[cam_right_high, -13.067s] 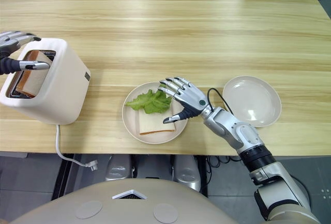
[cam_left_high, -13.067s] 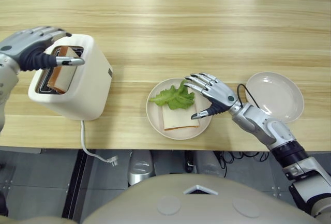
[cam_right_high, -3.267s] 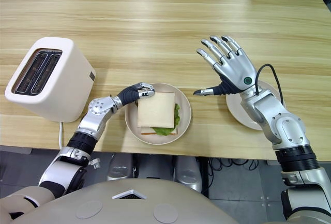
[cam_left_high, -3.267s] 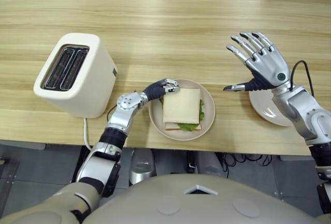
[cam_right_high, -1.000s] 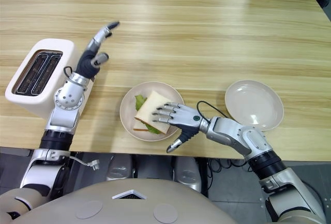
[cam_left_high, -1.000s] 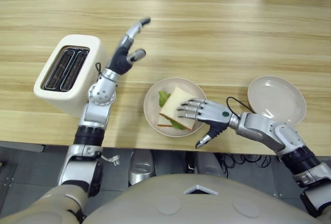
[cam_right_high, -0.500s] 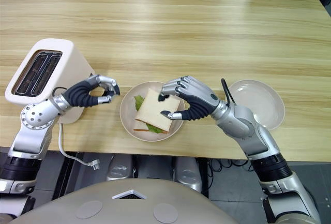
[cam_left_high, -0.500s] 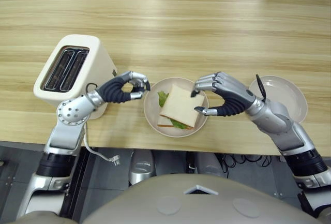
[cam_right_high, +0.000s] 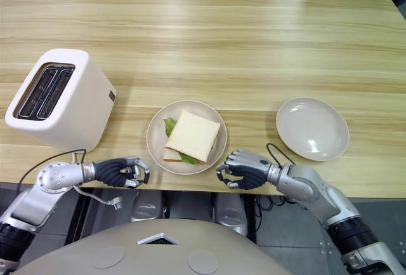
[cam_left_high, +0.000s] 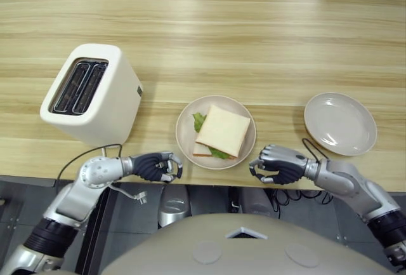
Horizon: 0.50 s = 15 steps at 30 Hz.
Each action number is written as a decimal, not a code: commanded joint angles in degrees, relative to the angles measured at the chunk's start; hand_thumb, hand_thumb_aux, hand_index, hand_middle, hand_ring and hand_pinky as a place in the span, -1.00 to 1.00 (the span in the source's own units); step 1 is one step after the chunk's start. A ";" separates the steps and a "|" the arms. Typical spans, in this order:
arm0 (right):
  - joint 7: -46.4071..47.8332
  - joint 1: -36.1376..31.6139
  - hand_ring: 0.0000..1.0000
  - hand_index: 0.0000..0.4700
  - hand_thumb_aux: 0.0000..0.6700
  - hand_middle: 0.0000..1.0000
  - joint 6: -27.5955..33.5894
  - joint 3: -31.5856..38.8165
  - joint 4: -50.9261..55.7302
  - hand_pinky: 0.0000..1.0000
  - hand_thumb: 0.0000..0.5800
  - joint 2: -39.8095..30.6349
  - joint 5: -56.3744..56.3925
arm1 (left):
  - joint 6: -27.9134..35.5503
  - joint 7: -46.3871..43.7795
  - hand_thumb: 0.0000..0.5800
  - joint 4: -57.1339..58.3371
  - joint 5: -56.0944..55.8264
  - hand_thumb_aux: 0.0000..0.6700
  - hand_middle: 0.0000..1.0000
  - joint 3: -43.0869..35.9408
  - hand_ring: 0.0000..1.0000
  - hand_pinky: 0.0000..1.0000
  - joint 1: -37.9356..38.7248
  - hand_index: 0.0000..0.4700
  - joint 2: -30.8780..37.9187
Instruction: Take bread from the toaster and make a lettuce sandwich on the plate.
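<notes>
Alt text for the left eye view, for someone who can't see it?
A lettuce sandwich sits on the plate near the wooden table's front edge, the left hand and right hand curled and empty either side. A white toaster stands left, a second plate right.

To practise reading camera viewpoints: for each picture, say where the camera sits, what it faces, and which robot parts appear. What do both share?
Left eye view: on the head, looking forward and down at the light wooden table; left hand and right hand, both curled, at the near edge.
Right eye view: beside it, slightly rightward, same downward aim; same two hands.
Shared: white boxy toaster, white-bread lettuce sandwich on round beige plate, empty beige plate.
</notes>
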 commanded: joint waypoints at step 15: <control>-4.24 -3.26 1.00 0.96 1.00 1.00 6.48 1.29 6.44 1.00 1.00 8.33 -11.64 | -1.04 7.08 1.00 9.44 9.92 1.00 1.00 -4.64 1.00 1.00 -6.42 0.96 -7.08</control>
